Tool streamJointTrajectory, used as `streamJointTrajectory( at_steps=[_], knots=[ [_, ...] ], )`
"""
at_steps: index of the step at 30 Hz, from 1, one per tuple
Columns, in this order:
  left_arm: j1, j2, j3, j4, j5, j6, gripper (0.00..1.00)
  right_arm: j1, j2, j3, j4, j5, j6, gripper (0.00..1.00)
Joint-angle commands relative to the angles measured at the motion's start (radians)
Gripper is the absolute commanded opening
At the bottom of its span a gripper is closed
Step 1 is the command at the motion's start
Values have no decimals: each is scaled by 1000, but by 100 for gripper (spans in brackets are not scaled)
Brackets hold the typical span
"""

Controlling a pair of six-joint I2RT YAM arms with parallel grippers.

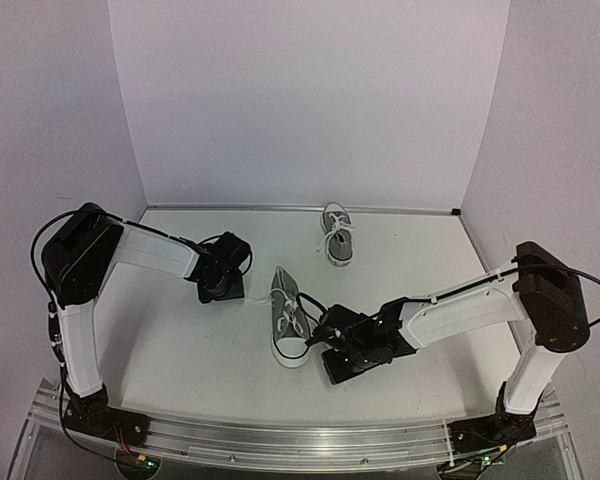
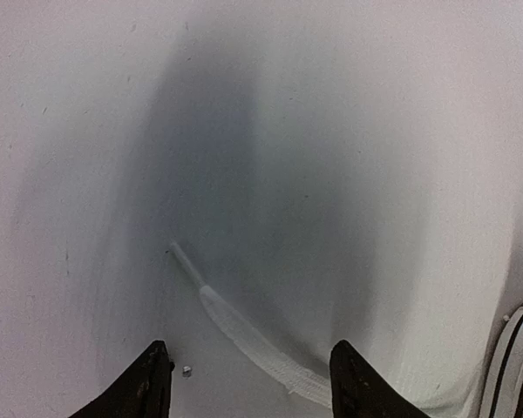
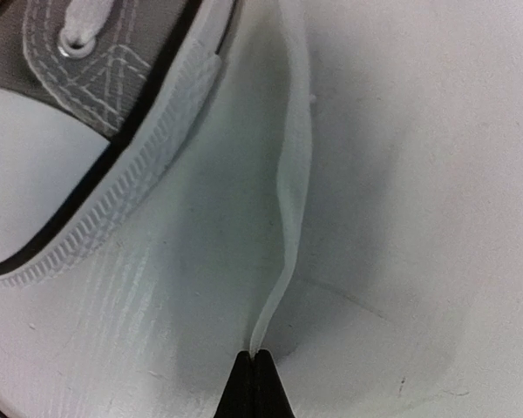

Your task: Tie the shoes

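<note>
On the white table (image 1: 180, 350), between two white-and-black robot arms, the near sneaker (image 1: 289, 318), a small grey canvas low-top, lies with its white toe cap toward the arm bases and its heel toward the back wall. The far sneaker (image 1: 337, 233), of the same kind, sits well apart from it near the table's back edge, its white laces loose across the top.

The right tool (image 3: 261, 355) is low over the table, just to the right of the near sneaker's toe. Seen from the right wrist, its two black fingertips (image 3: 248, 387) are pressed fully together and pinch a flat white lace (image 3: 292, 192). From the pinch, this lace runs away close beside the sneaker's ribbed white rubber sole (image 3: 131, 200) and casts a soft shadow on the table. A grey canvas panel (image 3: 96, 78) with white stitching and a metal eyelet (image 3: 77, 42) shows in the upper corner.

The left tool (image 2: 249, 366) points down at the table, just left of the near sneaker's heel. Seen from the left wrist, its two dark fingers (image 2: 144, 387) stand apart and hold nothing. A second lace end (image 2: 244, 335) lies flat on the table between them, its thin tip (image 2: 181, 257) pointing away from the tool; whether it touches either finger I cannot tell. A sliver of the sneaker's striped sole shows at the lower right edge.
</note>
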Motion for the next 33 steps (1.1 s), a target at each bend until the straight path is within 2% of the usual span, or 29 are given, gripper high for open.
streamJointTrajectory(
  at_steps=[1, 4, 14, 15, 20, 26, 29, 33],
  knots=[
    [-1, 58, 82, -12, 7, 3, 56, 2, 61, 57, -31, -48, -70, 0],
    [-1, 96, 122, -38, 15, 16, 50, 2, 71, 84, -20, -65, -83, 0],
    [13, 123, 145, -77, 42, 41, 2, 2, 61, 100, -5, -89, -116, 0],
    [14, 117, 143, -77, 39, 45, 0, 2, 54, 97, -2, -90, -117, 0],
    [15, 0, 72, 10, 34, 99, 0, -7, -50, 78, 1, -64, -133, 0],
    [15, -194, -61, 143, 57, 219, 0, -148, -233, 62, 0, -74, -183, 0],
    [15, -269, -138, 225, 97, 257, 0, -202, -224, 92, -1, -85, -232, 0],
    [15, -308, -169, 268, 170, 294, 0, -234, -129, 103, 22, -121, -273, 0]
  ],
)
